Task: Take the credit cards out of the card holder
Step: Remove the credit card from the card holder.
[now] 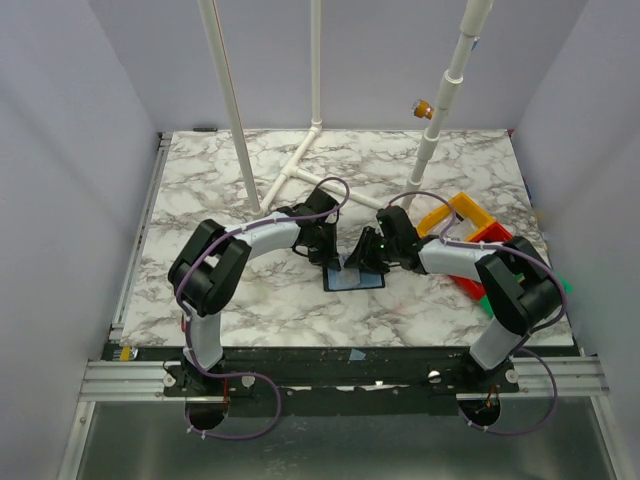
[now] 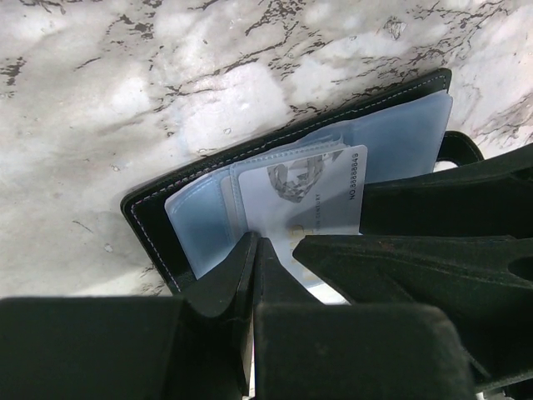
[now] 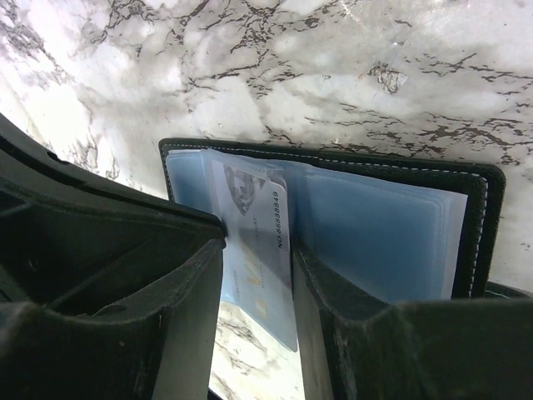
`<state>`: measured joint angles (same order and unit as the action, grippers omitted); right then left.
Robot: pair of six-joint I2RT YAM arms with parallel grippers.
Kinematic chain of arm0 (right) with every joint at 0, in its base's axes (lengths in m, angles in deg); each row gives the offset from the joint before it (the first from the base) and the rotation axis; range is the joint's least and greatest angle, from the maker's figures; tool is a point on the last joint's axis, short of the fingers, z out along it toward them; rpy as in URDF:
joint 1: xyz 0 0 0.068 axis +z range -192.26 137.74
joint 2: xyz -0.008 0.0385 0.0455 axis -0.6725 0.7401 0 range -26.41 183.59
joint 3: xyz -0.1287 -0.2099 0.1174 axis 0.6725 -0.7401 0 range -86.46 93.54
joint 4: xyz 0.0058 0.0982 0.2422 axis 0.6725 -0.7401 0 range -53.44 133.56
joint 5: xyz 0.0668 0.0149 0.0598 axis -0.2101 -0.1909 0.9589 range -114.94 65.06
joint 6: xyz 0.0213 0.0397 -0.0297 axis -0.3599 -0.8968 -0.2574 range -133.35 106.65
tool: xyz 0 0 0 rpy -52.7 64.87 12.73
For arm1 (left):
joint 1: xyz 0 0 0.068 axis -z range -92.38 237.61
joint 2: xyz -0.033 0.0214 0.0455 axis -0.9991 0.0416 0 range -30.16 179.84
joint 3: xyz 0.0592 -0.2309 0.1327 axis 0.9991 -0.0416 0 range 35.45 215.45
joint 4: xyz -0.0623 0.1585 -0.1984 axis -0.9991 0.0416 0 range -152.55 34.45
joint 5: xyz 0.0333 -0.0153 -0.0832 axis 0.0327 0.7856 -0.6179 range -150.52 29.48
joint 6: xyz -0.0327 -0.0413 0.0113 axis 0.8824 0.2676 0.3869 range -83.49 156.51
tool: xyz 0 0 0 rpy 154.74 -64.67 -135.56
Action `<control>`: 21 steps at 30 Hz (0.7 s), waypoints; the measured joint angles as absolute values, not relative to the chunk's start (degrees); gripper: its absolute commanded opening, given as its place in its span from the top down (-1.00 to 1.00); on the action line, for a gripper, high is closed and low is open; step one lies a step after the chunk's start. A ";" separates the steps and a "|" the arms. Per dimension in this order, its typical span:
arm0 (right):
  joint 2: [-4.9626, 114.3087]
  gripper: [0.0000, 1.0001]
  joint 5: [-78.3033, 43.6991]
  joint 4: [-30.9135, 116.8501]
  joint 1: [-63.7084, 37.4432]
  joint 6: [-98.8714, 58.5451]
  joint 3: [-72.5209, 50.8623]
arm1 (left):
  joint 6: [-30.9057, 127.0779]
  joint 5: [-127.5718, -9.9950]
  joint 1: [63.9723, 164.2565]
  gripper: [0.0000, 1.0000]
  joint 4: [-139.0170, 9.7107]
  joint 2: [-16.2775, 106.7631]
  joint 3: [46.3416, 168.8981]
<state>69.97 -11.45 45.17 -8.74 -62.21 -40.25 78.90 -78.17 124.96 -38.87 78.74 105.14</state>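
The card holder (image 1: 353, 280) lies open and flat on the marble table (image 1: 250, 300), about the middle, with both arms bent in over it. The left gripper (image 2: 254, 250) has its fingers shut tight together, tips down on the clear sleeve at the holder's edge, pinning it as far as I can judge. The right gripper (image 3: 258, 237) stands at a middling gap, and a pale credit card (image 3: 250, 196) sits in that gap between the fingers, not yet gripped. The card is partly out of its sleeve.

To do this well, I'd say the right gripper should draw the card straight along its length, out of the sleeve mouth, low and slow. The left should bear down on the holder so it neither lifts nor slides along (plastic sleeves like these tend to cling). Squeezing too hard would likely bow the card.

Counting: one holder, one card showing (whether more sit in other sleeves I cannot tell), two grippers, and at the right edge at least two bins, a yellow bin (image 1: 465, 212) and a red bin (image 1: 468, 286)
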 measured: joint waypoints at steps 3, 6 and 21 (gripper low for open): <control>69.97 0.15 -9.00 46.81 -10.64 -61.95 -41.41 | 79.29 -78.28 124.98 1.00 -38.95 78.91 105.14; 69.77 0.15 -5.11 49.78 -13.55 -61.82 -43.57 | 79.55 -78.59 124.98 1.00 -39.24 79.18 105.19; 69.86 0.44 5.58 61.04 -17.83 -64.88 -50.89 | 79.90 -79.22 124.98 1.00 -39.33 79.64 105.47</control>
<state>69.86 5.58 61.04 -17.83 -64.88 -50.89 79.90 -79.22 124.98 -39.33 79.64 105.47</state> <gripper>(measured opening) 0.293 0.008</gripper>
